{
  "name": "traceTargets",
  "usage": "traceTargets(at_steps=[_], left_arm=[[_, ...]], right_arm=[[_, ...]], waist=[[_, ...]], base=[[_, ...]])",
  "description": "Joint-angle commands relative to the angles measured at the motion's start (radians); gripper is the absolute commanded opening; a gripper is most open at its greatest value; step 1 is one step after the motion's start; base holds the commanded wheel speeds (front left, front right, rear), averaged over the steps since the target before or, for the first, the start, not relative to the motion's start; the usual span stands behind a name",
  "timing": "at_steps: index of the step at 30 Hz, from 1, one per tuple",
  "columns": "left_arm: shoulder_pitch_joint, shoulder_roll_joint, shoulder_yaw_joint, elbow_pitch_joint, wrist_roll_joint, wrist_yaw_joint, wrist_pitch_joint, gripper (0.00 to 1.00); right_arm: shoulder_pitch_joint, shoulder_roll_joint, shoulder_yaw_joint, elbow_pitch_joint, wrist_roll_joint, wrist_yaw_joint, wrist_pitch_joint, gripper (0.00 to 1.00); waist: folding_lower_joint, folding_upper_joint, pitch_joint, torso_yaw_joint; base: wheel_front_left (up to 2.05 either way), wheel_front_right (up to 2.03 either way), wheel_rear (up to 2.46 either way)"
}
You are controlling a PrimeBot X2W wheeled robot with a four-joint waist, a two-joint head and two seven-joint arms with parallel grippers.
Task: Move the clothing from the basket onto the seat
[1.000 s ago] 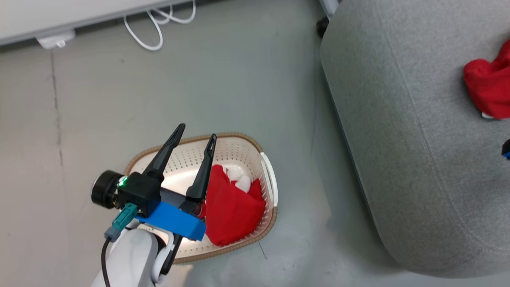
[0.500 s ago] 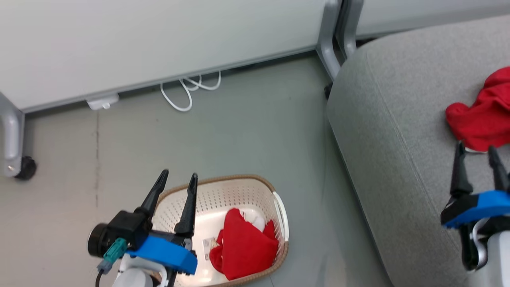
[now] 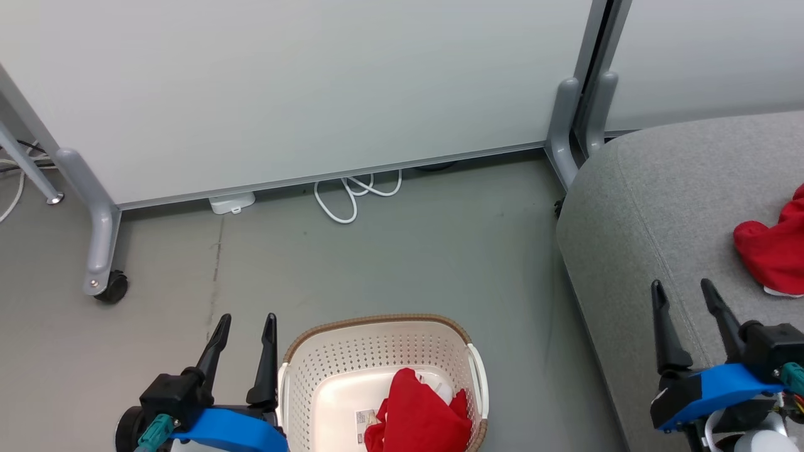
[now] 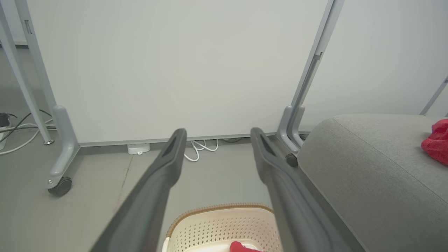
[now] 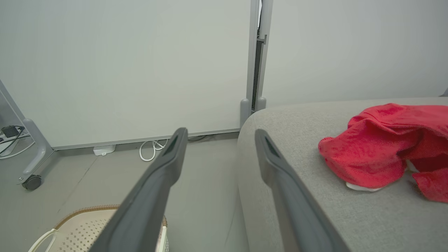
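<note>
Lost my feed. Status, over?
Left pincer open, empty. Right pincer open, empty. One red garment in basket, second garment on seat. Nothing in the way.

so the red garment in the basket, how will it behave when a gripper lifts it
Probably floppy: the red garment lies crumpled in the basket, so it should sag and hang from a pinch. Likely light, being thin-looking cloth, though it might snag the perforated wall. The other red garment slumped on the seat suggests it will stay where dropped.

White partition panel (image 3: 282, 81), grey wheeled leg (image 3: 99, 238), looped white cable (image 3: 342, 216), grey floor (image 3: 408, 263)
</note>
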Motion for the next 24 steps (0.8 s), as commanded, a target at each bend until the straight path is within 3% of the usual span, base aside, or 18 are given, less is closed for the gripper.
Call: traceTargets(at_steps=[1,8,24], left_arm=[[0.009,0.003,0.011,0.001,0.003,-0.001,-0.005,1.00],[0.033,0.007,0.059,0.004,0.006,-0.001,-0.005,1.00],[0.044,0.005,0.083,-0.003,0.015,-0.001,-0.005,1.00]], right_arm=[[0.029,0.002,0.019,-0.013,0.019,0.000,0.005,1.00],[0.061,0.002,0.078,-0.012,0.081,0.000,-0.004,1.00],[0.079,0.002,0.112,-0.026,0.090,0.000,-0.009,1.00]], waist=[[0.0003,-0.0001,-0.010,0.017],[0.0003,-0.0001,-0.029,0.046],[0.0003,-0.0001,-0.039,0.089]], base=[[0.00,0.00,0.00],[0.00,0.00,0.00],[0.00,0.00,0.00]])
